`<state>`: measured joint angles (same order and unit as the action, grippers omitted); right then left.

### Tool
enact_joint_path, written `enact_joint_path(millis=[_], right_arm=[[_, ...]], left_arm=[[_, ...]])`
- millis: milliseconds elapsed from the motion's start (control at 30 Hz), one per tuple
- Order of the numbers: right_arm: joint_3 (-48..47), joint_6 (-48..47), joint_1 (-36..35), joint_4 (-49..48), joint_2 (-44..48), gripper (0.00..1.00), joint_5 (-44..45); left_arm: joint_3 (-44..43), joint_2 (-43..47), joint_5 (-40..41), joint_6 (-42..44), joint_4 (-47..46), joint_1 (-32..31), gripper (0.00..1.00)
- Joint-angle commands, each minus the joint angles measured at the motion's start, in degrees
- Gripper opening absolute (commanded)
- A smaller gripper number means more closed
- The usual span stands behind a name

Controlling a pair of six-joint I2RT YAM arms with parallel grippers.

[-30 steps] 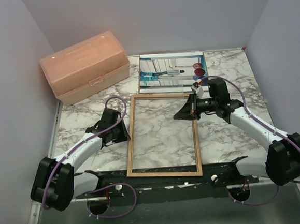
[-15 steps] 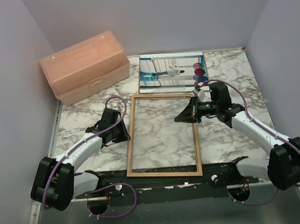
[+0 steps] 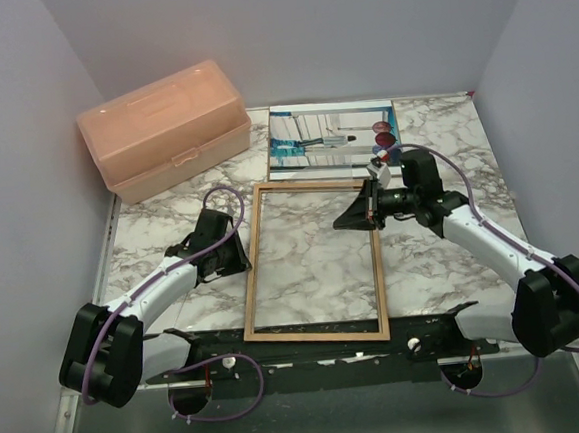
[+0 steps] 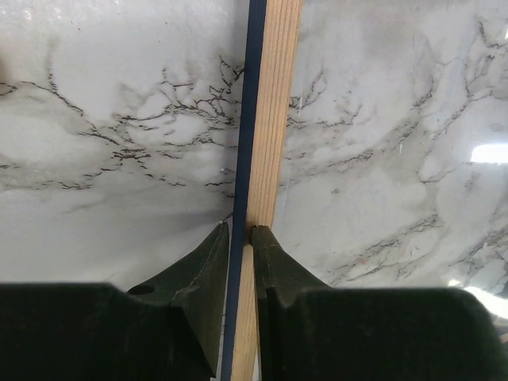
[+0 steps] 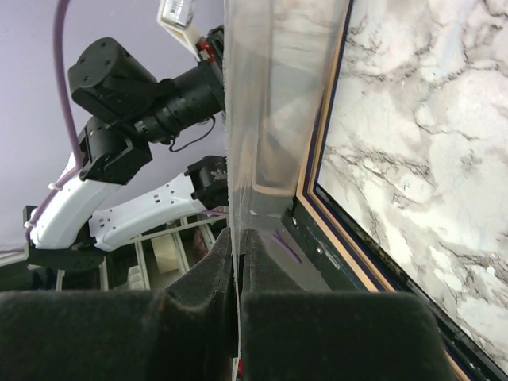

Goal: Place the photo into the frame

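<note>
Frame (image 3: 317,333) first: you have it flat on the marble table (image 3: 434,145), just beyond the arm bases, light wood face up with its navy edge showing at the side. Your left gripper (image 4: 240,230) is narrowed onto the frame's left rail, one finger against the navy outer edge and the other on the wood, so it is holding that rail. Across the opening, by the right rail's far end, your right gripper (image 5: 236,234) is closed almost completely, pinching the thin edge of a clear pane (image 5: 270,95) that rises edge-on from between its fingers. Beyond the far rail, just past it and not touching that you can tell, the photo (image 3: 328,133) lies flat and face up near the back wall. At the far left, a peach plastic box (image 3: 162,126) sits with its lid down.
</note>
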<state>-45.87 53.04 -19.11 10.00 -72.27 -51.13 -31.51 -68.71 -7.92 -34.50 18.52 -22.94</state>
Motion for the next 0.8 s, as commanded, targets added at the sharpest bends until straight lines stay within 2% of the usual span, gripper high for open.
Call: enact_joint_path(millis=[0,333,767], right_arm=[[-4.5,-3.2,-0.1,2.2,-0.9,0.01,-1.2],[-2.4,-2.7,-0.1,-0.5,-2.2,0.01,-1.7],[-2.6,-3.9,-0.1,2.9,0.0,0.01,-2.1]], left_arm=[[-0.7,-1.1,2.6,1.2,1.0,0.3,0.2],[-0.9,-1.3,2.6,1.3,1.1,0.3,0.2],[-1.1,-1.8,2.7,1.3,1.2,0.3,0.2]])
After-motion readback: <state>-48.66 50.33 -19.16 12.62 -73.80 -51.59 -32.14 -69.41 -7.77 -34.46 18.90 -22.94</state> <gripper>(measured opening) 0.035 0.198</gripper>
